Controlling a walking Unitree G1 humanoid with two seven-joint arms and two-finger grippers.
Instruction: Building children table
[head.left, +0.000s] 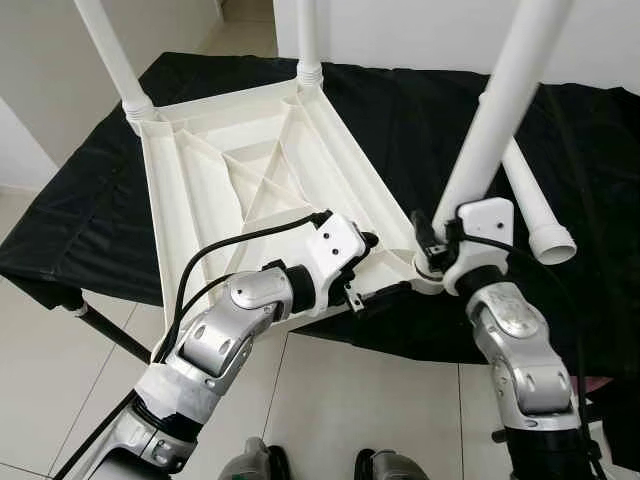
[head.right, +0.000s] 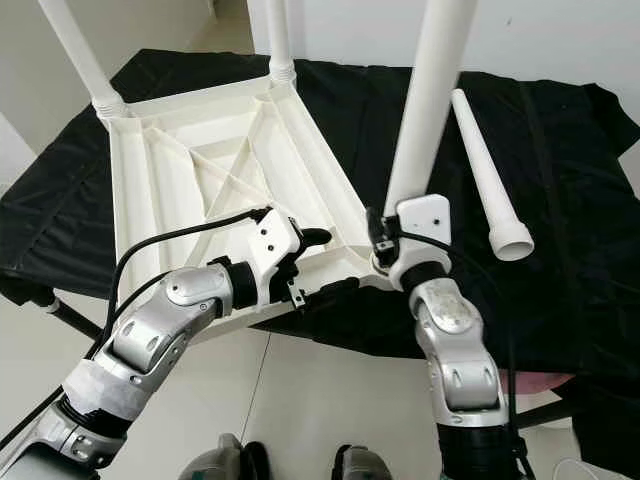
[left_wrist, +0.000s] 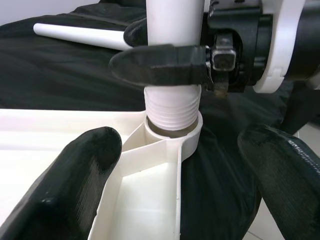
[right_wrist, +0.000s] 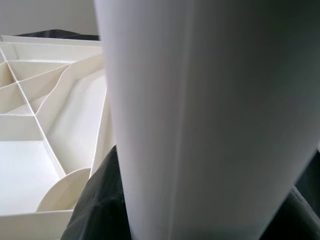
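The upturned tabletop (head.left: 240, 170) lies on the black-draped table (head.left: 420, 120). At its near corner, a leg (head.left: 495, 120) is clamped by the right gripper (left_wrist: 165, 62). The left gripper (left_wrist: 175, 200) is spread wide around the socket (left_wrist: 172, 131). The leg should be kept upright while threaded.

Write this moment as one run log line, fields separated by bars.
step: screwing third leg into tabletop corner | right gripper: shut on leg | left gripper: open beside socket | spare leg: on cloth
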